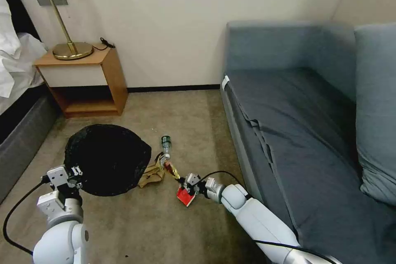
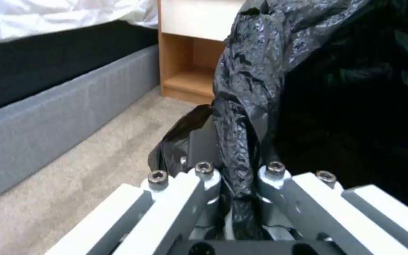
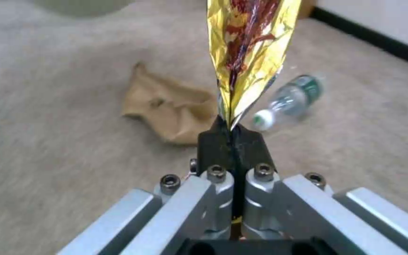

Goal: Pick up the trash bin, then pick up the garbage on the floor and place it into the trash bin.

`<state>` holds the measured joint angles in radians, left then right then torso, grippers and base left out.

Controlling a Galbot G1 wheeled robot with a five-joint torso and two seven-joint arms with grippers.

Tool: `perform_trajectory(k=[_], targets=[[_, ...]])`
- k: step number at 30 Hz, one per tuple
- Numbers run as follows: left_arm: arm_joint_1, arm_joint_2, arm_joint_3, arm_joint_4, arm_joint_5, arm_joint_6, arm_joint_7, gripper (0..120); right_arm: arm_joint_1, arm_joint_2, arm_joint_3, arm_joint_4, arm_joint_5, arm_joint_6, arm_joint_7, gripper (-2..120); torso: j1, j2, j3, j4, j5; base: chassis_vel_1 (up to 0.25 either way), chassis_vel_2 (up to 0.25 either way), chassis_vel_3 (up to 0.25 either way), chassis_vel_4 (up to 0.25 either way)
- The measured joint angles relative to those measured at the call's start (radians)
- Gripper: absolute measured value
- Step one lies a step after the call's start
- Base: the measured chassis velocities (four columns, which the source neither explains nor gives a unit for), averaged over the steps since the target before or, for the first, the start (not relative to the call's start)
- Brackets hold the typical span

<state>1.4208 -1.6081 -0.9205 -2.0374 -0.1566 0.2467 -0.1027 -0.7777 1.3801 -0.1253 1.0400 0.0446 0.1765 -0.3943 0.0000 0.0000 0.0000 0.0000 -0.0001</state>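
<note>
A long gold-brown snack wrapper (image 3: pixel 249 49) is pinched at one end between the dark fingertips (image 3: pixel 218 141) of the right gripper (image 1: pixel 183 180), whose jaws are pressed together on the foil. In the head view this wrapper (image 1: pixel 172 170) slants just above the beige carpet (image 1: pixel 136 222), close to the front of the grey-blue sofa (image 1: pixel 305 111).

Right beside the right gripper lies a red-and-white packet (image 1: pixel 185 196) on the carpet. A crumpled tan paper bag (image 3: pixel 171 106) sits just past the wrapper, and a small clear bottle (image 3: pixel 289 101) with a green label lies on its side near it.

To the robot's left, the trash bin (image 1: pixel 108 164), seen mostly as a crinkled black plastic bag (image 2: pixel 256 92), is held above the carpet. The left gripper (image 2: pixel 236 177) clamps the bin's rim, its jaws closed narrowly on a fold of the black bag.

Behind the bin stands a wooden nightstand (image 1: pixel 88 84) carrying a brass lamp (image 1: pixel 68 45), against a pale wall. A bed (image 1: pixel 16 103) with white bedding and a grey base runs along the robot's far left.
</note>
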Motion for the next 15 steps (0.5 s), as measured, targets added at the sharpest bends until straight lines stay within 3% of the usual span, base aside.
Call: perform_trajectory(k=[15], targets=[[-0.005,0.0,0.022,0.031,-0.067,-0.001,-0.099,4,-0.048,0.013,0.041,0.102,0.063,0.026,0.107,0,0.0,0.0,0.0,-0.0001,0.0002,0.0,0.0,0.0,0.0]])
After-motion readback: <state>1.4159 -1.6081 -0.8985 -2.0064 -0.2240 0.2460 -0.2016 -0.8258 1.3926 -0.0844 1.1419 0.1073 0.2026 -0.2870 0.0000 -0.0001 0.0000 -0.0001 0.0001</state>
